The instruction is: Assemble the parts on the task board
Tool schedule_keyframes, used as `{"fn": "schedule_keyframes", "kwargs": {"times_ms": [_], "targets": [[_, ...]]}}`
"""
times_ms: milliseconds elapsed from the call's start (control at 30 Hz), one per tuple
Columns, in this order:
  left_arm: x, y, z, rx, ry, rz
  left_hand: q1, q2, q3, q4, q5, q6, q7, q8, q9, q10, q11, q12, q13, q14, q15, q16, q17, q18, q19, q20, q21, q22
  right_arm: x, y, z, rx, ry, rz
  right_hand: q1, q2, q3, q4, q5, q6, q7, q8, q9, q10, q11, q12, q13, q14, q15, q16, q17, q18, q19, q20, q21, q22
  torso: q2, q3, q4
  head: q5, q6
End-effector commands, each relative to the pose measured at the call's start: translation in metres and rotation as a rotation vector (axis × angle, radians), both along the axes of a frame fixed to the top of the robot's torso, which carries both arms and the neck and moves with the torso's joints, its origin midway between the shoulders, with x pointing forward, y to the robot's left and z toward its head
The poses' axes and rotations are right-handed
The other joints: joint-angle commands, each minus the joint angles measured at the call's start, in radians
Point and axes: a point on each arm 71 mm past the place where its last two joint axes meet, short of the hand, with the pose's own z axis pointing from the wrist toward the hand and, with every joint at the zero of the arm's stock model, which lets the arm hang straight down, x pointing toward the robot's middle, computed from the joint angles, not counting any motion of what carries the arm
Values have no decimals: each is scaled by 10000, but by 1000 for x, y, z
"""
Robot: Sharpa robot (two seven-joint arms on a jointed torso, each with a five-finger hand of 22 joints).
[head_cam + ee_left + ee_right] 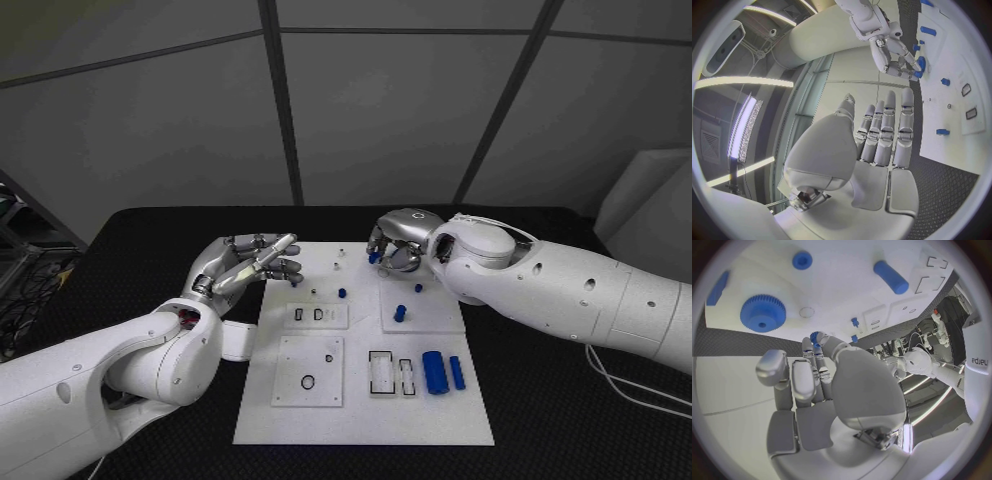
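Nearest my lens in the right wrist view are the fingers (pixel 814 347) of the right hand (pixel 826 390), drawn together around a small blue toothed part (pixel 815 336) pinched at their tips. Beyond them that view gives me what the head view mostly hides, a large blue gear (pixel 762 313) lying flat on the task board (pixel 848 295), and also shows a blue round peg (pixel 802 260) and a blue cylinder (pixel 891 277) past it. I can also read part of a dark word on the white arm at the rim, something like "arpa". From the head camera the right hand (pixel 397 245) hangs over the far edge of the task board (pixel 361 410), with the pinched piece showing at its fingertips. The left hand (pixel 248 265) hovers beside the board's far left corner, and its fingers (pixel 889 130) lie straight and side by side with nothing in them in the left wrist view. That view also catches the right hand (pixel 895 55) from across the board. The head view alone shows two blue cylinders (pixel 443 373) lying side by side near the board's right edge, above the black surface (pixel 548 400).
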Motion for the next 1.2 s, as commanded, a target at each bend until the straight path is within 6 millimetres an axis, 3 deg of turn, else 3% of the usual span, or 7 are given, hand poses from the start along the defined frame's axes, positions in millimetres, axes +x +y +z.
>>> {"fn": "schedule_keyframes", "kwargs": {"times_ms": [33,600,867,1100,1200], "targets": [[0,0,1,-10,-5,-66,-11,99,-14,-38,-40,-20,44,-69,-13,-86,28,-60,-11,-41,61,-40,22,480,5,14,63,14,4,3,8,741,-808,-366,-42,-86,22,27,-68,63,41,7,7,50,48,-8,-1,338,-57,48,13,-205,74,1,44,16,17,3,27,16,48],[1,-2,0,-28,33,-136,-24,101,-28,-54,-41,-37,60,-96,-11,-137,48,-105,-13,-82,82,-78,49,474,-34,29,62,17,21,39,3,982,-939,-328,-116,-153,30,81,-100,68,59,-11,4,44,61,-13,-5,329,-45,52,-10,-207,66,11,67,33,34,-6,43,120,-11],[1,-2,0,-33,41,-151,-24,101,-28,-54,-41,-37,60,-96,-11,-137,48,-105,-13,-83,82,-78,49,474,-34,29,62,17,26,44,0,892,-875,-312,-123,-162,37,87,-94,65,63,-17,2,36,64,-16,-7,329,-43,58,-4,-208,66,13,74,42,35,-8,26,183,-62],[1,-3,0,-24,85,-170,-20,105,-27,-61,-40,-35,59,-99,-10,-146,50,-113,-13,-94,86,-87,54,474,-43,31,61,17,29,49,-4,718,-692,-271,-153,-181,47,112,-84,51,75,-33,-3,21,74,-21,-11,329,-37,72,8,-210,64,18,87,55,41,13,17,222,-82],[1,-3,0,-27,93,-180,-20,105,-27,-61,-40,-35,59,-99,-10,-146,50,-113,-13,-94,86,-87,54,474,-43,31,61,17,31,51,-6,618,-575,-267,-156,-185,51,115,-81,46,76,-37,-4,16,75,-22,-11,330,-35,77,15,-212,68,19,96,68,34,-4,19,202,-111]]}}
